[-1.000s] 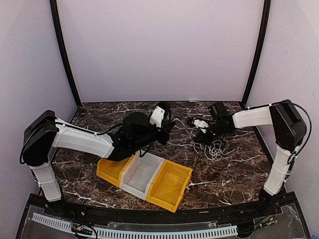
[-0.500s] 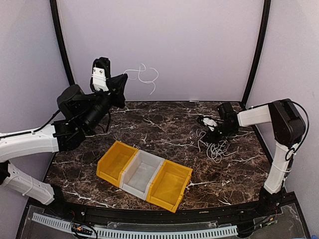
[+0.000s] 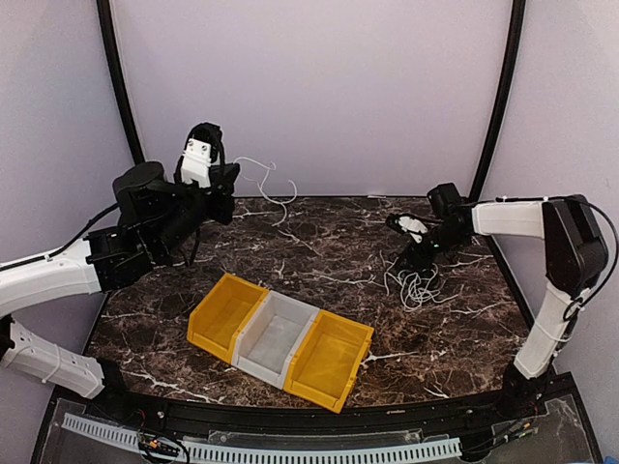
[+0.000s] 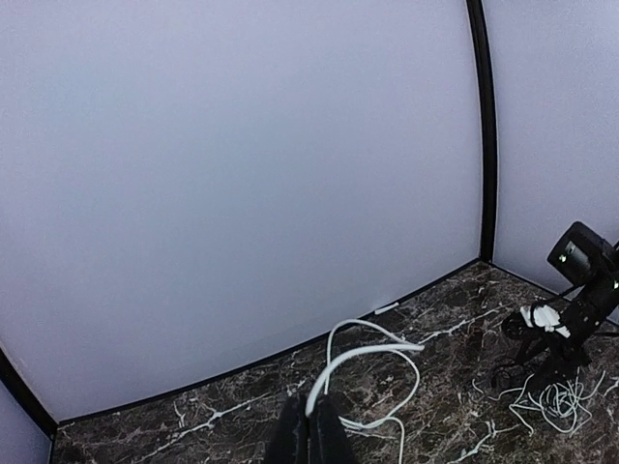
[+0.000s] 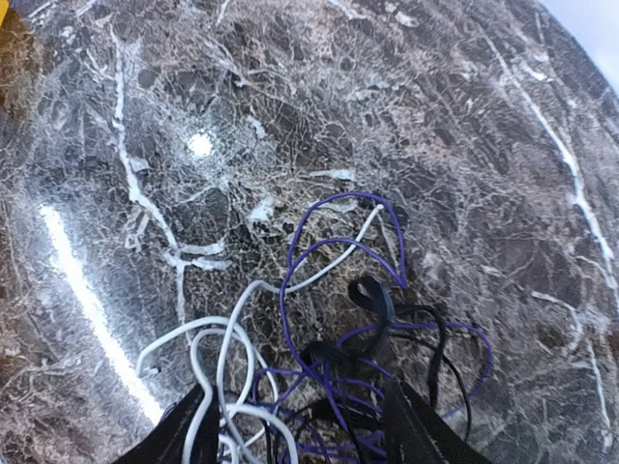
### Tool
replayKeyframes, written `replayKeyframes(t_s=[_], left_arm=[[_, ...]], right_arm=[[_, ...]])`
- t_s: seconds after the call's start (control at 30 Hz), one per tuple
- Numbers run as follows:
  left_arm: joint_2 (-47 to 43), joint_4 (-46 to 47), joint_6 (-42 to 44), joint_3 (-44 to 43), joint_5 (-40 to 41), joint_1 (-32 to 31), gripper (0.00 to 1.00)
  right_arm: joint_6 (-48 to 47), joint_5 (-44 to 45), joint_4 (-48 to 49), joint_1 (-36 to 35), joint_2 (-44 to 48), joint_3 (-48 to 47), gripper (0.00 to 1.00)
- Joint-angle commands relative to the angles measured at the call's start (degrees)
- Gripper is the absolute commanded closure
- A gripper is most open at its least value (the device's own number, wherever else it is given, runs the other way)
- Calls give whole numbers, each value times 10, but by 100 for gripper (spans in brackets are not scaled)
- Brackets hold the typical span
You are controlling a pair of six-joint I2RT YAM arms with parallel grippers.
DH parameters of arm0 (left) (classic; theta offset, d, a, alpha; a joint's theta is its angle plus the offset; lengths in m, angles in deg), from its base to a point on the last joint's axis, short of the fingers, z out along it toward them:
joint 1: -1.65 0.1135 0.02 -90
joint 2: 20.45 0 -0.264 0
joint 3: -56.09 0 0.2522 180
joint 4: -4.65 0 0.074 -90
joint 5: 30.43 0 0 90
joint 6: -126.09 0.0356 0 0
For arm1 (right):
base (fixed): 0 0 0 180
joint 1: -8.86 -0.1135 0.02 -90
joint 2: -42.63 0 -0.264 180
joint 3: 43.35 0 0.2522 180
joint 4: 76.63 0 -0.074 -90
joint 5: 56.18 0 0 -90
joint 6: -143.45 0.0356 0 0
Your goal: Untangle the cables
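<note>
Left arm [image 3: 58,273] dipped, still aloft, clamping white cable [image 3: 267,184].

- left gripper [image 3: 230,176]: gone from low over the table centre to high at back left, then dipped slightly in the last half second
- white cable [image 3: 263,182]: lifted off the table, now dangling from the pinched left fingers, loops drooping lower
- right gripper [image 3: 411,249]: jaws spread wider, drawn back over the remaining cables [image 3: 418,285]
</note>
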Motion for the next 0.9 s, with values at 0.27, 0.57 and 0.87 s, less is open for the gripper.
replayKeyframes(t_s=[0.27,0.57,0.87], left_arm=[[-20,-208,-119,-17,50,5,100],[-45,-407,-271,-13,54,7,100],[-80,-523,-339,8,27,7,100]], right_arm=[[-30,-16,-95,16,186,47,31],[32,-83,43,58,311,172,29],[34,-64,84,62,305,202,29]])
